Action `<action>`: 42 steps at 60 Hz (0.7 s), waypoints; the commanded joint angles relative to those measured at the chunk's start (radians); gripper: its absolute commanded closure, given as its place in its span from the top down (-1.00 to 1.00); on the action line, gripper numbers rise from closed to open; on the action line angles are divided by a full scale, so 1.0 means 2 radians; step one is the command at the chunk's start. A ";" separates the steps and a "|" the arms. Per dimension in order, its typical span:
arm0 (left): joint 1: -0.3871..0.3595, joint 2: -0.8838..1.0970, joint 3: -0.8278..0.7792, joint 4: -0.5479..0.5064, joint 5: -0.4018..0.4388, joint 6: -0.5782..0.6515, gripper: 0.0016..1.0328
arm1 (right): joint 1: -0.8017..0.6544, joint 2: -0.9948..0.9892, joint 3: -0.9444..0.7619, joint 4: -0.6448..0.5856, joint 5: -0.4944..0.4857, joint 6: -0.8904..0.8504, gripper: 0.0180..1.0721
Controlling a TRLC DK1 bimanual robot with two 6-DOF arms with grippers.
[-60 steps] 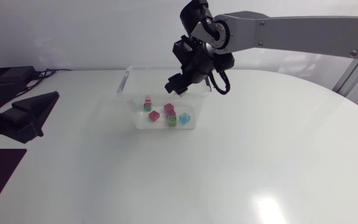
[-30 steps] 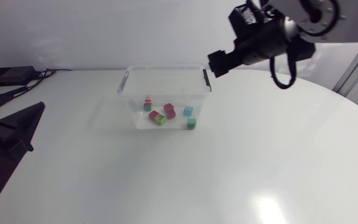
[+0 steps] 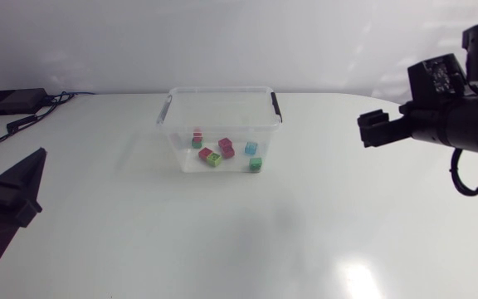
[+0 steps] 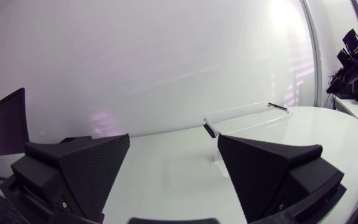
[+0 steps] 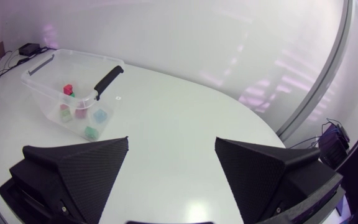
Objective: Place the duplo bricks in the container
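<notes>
Resting in the clear plastic container (image 3: pixel 220 93) toward the far side of the white bench (image 3: pixel 305 241): every duplo brick (image 3: pixel 226 146) I can see, seven by my count, three red or pink, three green, one blue. None lies outside it, so the job looks finished. One container, two arms; my left jaws and right jaws both gape wide, holding nothing.

Clear colourless plastic container (image 3: pixel 221 90) with a black handle (image 3: pixel 276 106), red duplo bricks (image 3: pixel 226 145), lime-green brick (image 3: pixel 213 159), light-blue brick (image 3: pixel 251 148), darker green brick (image 3: pixel 256 164), plain glossy white table (image 3: pixel 305 232)
</notes>
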 commanded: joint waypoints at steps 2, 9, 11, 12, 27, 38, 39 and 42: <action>0.003 -0.006 -0.023 0.016 -0.011 0.004 0.91 | -0.021 -0.043 -0.048 0.020 0.008 -0.011 0.91; 0.002 -0.009 -0.035 0.029 -0.015 0.004 0.91 | -0.043 -0.081 -0.084 0.032 0.012 -0.028 0.91; 0.002 -0.010 -0.037 0.033 -0.017 0.004 0.91 | -0.048 -0.090 -0.090 0.034 0.013 -0.031 0.91; 0.002 -0.011 -0.038 0.036 -0.018 0.004 0.91 | -0.052 -0.094 -0.095 0.037 0.012 -0.033 0.91; 0.000 -0.015 -0.054 0.056 -0.032 0.006 0.91 | -0.083 -0.157 -0.150 0.049 0.006 -0.052 0.91; -0.001 -0.028 -0.071 0.069 -0.039 0.012 0.91 | -0.097 -0.206 -0.188 0.059 0.001 -0.059 0.91; -0.001 -0.029 -0.072 0.070 -0.039 0.013 0.91 | -0.098 -0.211 -0.190 0.059 -0.001 -0.059 0.91; -0.001 -0.034 -0.077 0.076 -0.041 0.014 0.91 | -0.099 -0.222 -0.196 0.059 -0.002 -0.059 0.91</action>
